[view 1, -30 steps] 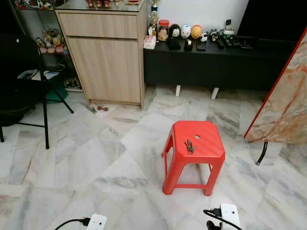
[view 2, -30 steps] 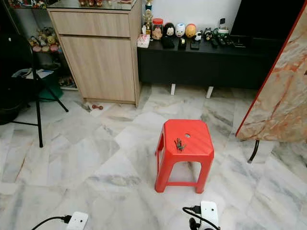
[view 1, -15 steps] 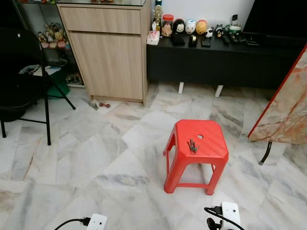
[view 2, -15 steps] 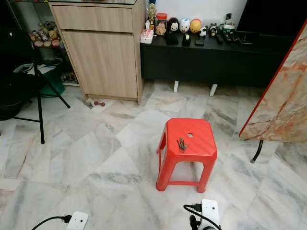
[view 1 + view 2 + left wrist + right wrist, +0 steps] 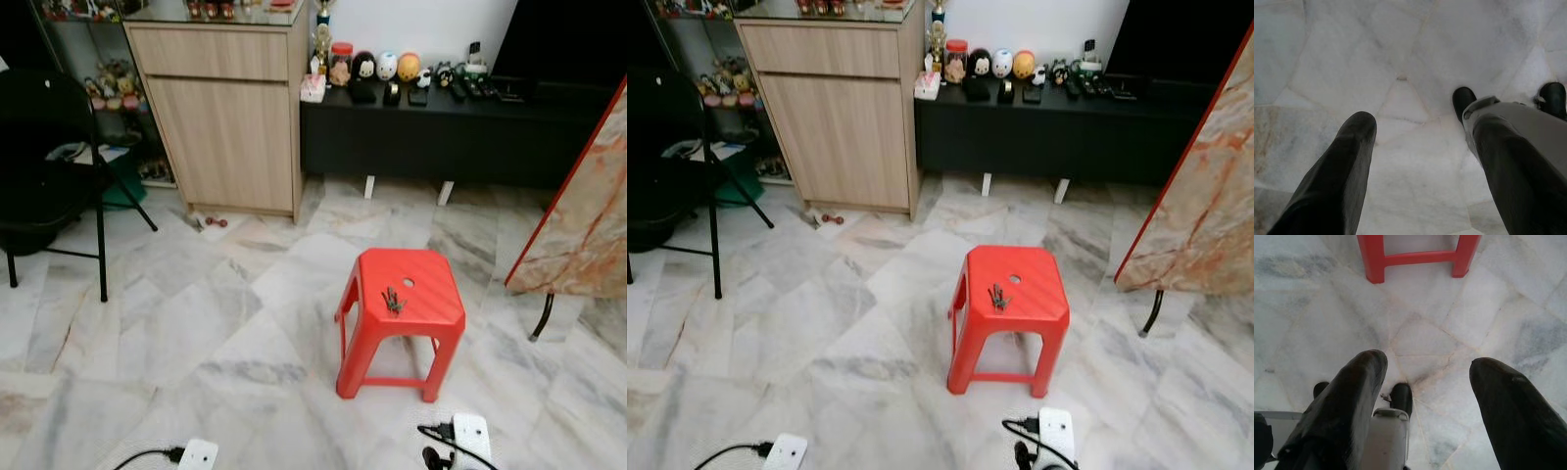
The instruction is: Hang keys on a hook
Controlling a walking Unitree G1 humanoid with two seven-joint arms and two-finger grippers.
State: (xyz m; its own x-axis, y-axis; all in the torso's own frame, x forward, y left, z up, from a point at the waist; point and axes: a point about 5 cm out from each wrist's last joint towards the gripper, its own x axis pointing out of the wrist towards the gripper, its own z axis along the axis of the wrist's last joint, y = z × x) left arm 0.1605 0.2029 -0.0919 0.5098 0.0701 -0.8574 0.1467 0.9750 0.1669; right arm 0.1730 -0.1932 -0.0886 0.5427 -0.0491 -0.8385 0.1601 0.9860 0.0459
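A bunch of keys (image 5: 393, 300) is seen lying on the seat of a red plastic stool (image 5: 426, 308), just beside the small round hole in that seat, slightly toward the robot's left of its centre. The stool is stood on a pale marble-patterned floor (image 5: 196, 323), a little to the right of the middle of the head views. Behind it, a wooden cabinet (image 5: 230, 127) is set against the back of the room, and next to that a low black unit (image 5: 441, 132) is lined with small figurines (image 5: 387, 67) and other items too small to be told apart. A black folding chair (image 5: 44, 166) is placed at the far left, and a marble-look panel with a red edge (image 5: 583, 211) is leaned in at the right. The left gripper (image 5: 1418, 132) is held low over bare floor tiles — its 2 black fingers are spread well apart and nothing is grasped between them; the robot's dark feet are shown beside it. The right gripper (image 5: 1427, 367) is likewise held low, its 2 fingers parted wide and empty, and the 2 red front legs and crossbar of the stool are visible just beyond it on the floor. At the lower edge of the head views, the white wrist parts of both arms are caught — one at each side, with black cables attached. The keys are touched by neither gripper and are well apart from both.
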